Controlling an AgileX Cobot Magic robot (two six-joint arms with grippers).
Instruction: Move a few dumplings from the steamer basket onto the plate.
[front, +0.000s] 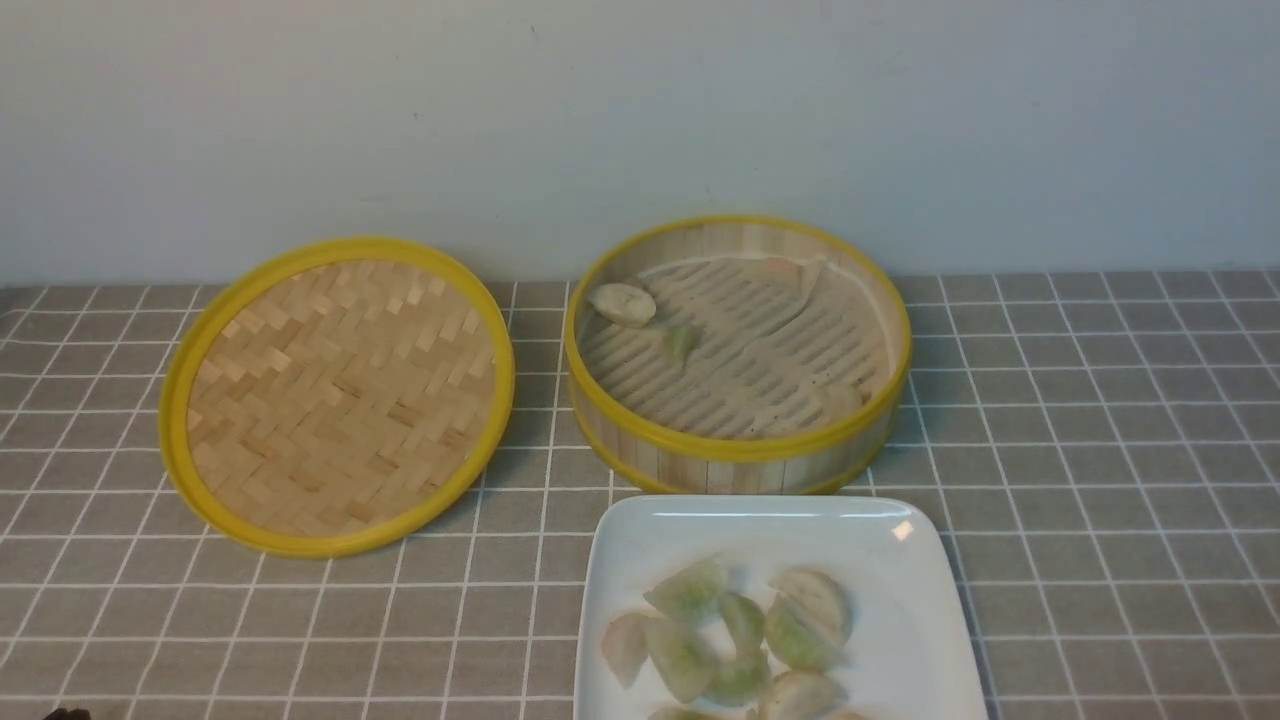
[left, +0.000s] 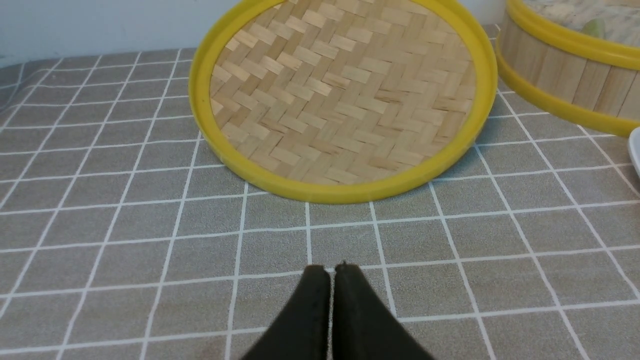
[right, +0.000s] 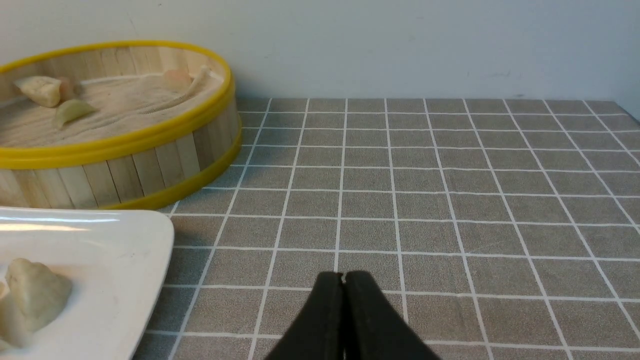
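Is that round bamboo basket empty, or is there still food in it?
Not empty: in the steamer basket, a pale dumpling lies near the wall, with a green one beside it.

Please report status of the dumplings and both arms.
Both jaws shut, holding nothing. Dumplings clustered on plate; a few in basket. Nothing blocking basket's open top.

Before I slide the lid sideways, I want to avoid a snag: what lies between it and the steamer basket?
Only bare gridded tabletop separates the lid from the steamer basket, as the front view shows.

Yellow-rimmed steamer basket (front: 740, 450), glossy white plate (front: 925, 600)
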